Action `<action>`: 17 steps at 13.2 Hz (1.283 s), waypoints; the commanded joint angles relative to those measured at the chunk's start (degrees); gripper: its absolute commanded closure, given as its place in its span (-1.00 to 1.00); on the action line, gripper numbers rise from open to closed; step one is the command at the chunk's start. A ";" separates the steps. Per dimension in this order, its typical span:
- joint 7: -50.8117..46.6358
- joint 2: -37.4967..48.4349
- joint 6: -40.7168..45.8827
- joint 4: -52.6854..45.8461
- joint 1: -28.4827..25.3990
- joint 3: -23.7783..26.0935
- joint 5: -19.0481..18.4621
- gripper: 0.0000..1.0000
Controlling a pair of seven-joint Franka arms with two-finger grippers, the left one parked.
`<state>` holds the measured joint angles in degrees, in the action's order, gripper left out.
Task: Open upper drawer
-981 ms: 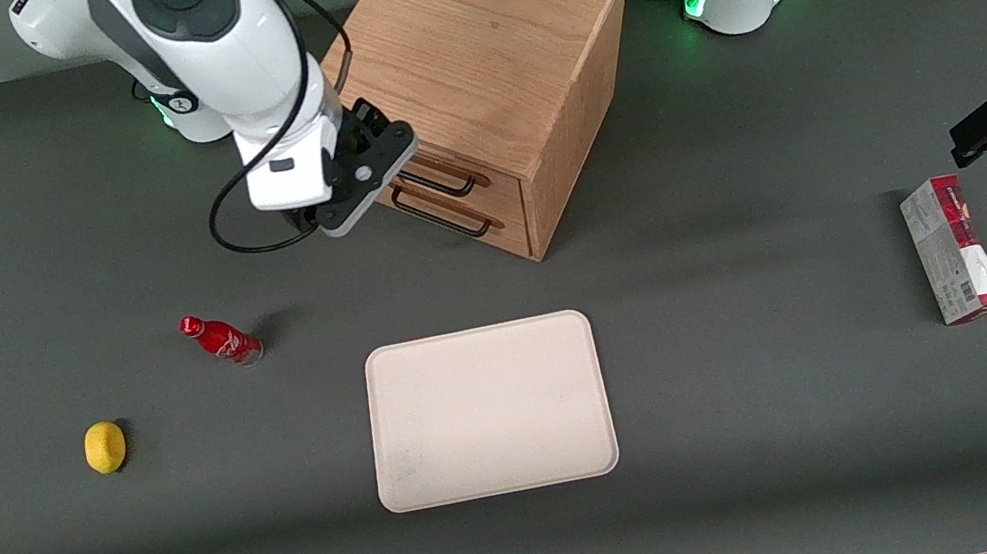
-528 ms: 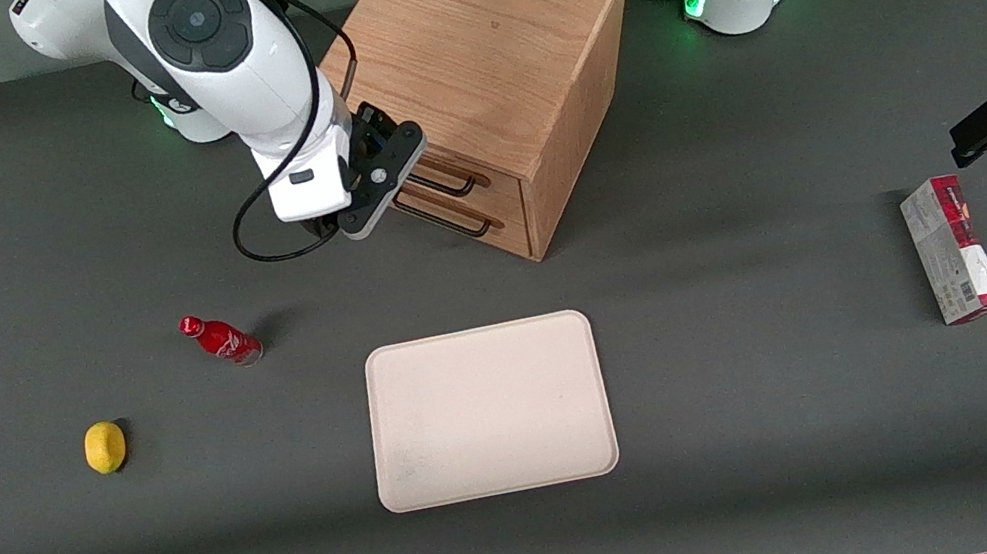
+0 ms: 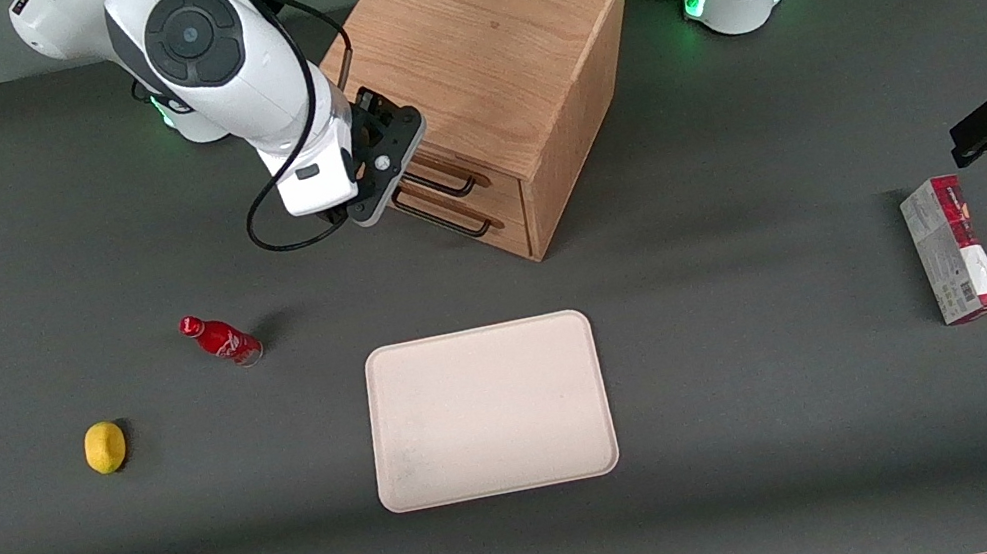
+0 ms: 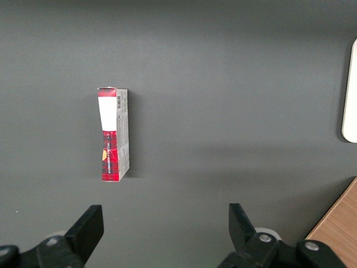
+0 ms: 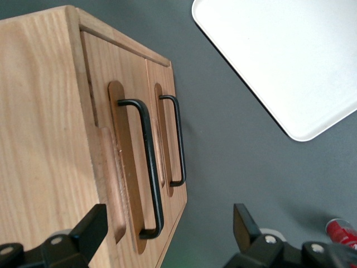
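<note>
The oak cabinet (image 3: 481, 35) stands at the back of the table, both drawers shut. The upper drawer (image 3: 487, 181) has a thin black bar handle (image 3: 445, 185), and the lower drawer's handle (image 3: 446, 217) is just below it. My right gripper (image 3: 389, 165) hovers right in front of the drawer fronts, at the end of the handles. In the right wrist view the gripper (image 5: 166, 226) is open. The end of the upper handle (image 5: 148, 167) lies beyond its fingertips (image 5: 89, 228), apart from them. The lower handle (image 5: 179, 139) is beside it.
A beige tray (image 3: 488, 410) lies nearer the front camera than the cabinet, and it also shows in the right wrist view (image 5: 290, 61). A red bottle (image 3: 220, 338) and a lemon (image 3: 105, 447) lie toward the working arm's end. A red-white box (image 3: 953, 249) lies toward the parked arm's end.
My right gripper has moved closer to the cabinet's drawer fronts and slightly away from the front camera. The drawers have not moved.
</note>
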<state>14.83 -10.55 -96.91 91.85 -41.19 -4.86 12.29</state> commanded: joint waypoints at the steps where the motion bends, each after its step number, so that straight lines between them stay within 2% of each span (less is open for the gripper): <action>1: 1.95 2.55 -6.60 7.71 -0.39 -0.32 1.68 -1.00; 9: 2.04 3.08 -16.98 16.68 -3.55 -0.32 1.68 -1.00; 17: 2.13 2.64 -18.48 17.57 -3.64 -0.94 1.68 -1.00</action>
<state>15.33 -8.71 -113.69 107.27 -44.21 -5.22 12.44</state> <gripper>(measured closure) 0.000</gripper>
